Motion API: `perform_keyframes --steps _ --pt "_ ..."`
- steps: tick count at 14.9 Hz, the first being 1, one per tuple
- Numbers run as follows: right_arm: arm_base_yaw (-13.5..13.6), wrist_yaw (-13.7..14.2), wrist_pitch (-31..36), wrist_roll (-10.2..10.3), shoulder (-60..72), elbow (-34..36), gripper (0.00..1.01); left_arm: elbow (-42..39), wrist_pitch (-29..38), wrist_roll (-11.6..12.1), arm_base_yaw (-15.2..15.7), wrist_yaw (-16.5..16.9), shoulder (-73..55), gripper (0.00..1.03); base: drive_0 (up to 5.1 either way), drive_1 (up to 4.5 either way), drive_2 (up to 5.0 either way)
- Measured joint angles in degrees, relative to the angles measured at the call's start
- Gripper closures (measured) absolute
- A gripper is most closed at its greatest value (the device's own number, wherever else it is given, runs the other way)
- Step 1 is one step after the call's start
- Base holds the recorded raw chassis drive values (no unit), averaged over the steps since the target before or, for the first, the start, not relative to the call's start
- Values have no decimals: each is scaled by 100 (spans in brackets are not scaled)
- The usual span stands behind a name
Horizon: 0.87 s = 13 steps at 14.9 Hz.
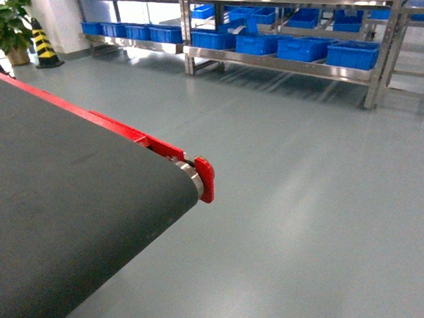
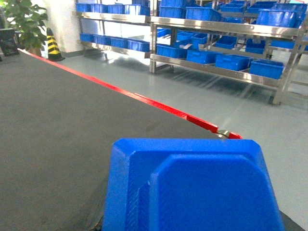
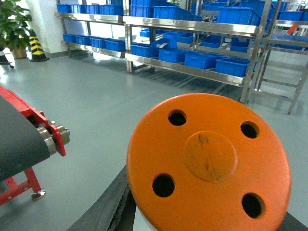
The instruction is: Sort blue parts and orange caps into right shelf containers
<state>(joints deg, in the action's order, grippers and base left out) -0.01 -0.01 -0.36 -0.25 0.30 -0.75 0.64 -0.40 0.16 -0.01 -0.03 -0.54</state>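
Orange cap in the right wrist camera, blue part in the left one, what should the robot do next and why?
Probably drive forward toward the shelf. The orange cap and blue part fill the wrist views, seemingly carried, though little of either gripper shows. The blue crates sit across open grey floor, well beyond reach, with the conveyor belt still alongside.

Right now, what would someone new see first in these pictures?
A big round orange cap with four holes fills the right wrist view, and a chunky blue angular plastic part fills the bottom of the left wrist view. In the head view, a dark conveyor belt with a red edge ends at open floor, with steel shelves of blue crates beyond.
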Motion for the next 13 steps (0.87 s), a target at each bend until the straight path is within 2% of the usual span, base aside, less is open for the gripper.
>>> perform_keyframes --steps 13 --pt "0 0 0 0 0 0 57 0 0 0 0 0 0 60 -160 -160 -160"
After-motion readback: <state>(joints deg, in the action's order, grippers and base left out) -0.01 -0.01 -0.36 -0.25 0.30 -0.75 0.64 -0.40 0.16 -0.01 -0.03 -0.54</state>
